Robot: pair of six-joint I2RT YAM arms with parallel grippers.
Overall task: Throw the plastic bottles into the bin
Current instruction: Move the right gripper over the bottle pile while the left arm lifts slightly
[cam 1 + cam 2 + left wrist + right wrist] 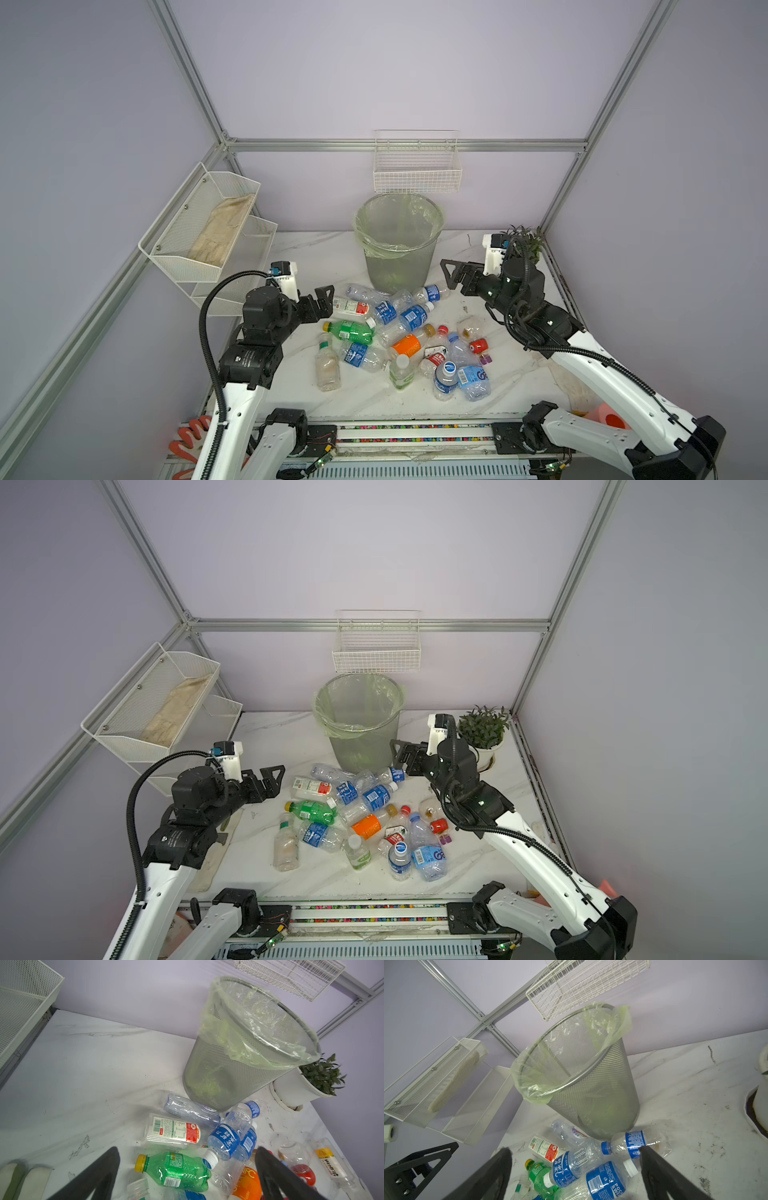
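Several plastic bottles (409,332) lie in a heap mid-table, among them a green one (351,329) (176,1169), an orange-labelled one (409,344) and blue-labelled ones (604,1184). Behind the heap stands the bin (399,245) (359,725), grey mesh with a pale green bag; I see no bottle inside it. My left gripper (322,301) (187,1151) hovers open at the heap's left edge, above the green bottle. My right gripper (455,276) (575,1149) hangs open to the right of the bin, over the blue-labelled bottles. Neither holds anything.
A white wire basket (417,174) hangs on the back wall above the bin. A white mesh two-tier shelf (203,232) holding a cloth is on the left wall. A potted plant (484,729) stands at the back right corner, behind the right arm.
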